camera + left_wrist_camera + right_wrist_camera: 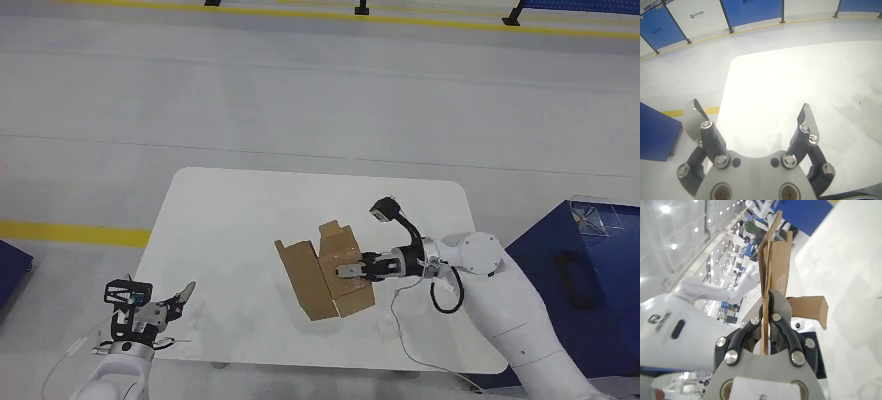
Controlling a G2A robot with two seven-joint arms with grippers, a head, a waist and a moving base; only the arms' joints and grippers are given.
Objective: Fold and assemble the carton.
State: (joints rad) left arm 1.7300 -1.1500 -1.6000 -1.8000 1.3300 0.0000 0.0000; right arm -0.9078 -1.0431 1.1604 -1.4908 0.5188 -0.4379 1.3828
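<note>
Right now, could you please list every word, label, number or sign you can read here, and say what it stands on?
On the white partition panel: a dark logo with a brand word, not quoted here.
On the blue partition panel: a similar mark, too faint to read.
On the carton: a pale printed patch, unreadable.
On the right gripper, a white label: cut off, unreadable.

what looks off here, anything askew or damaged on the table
Nothing looks damaged. The carton is still flat, angled to the table edges, one flap sticking out, pinched in the shut right gripper.
</note>
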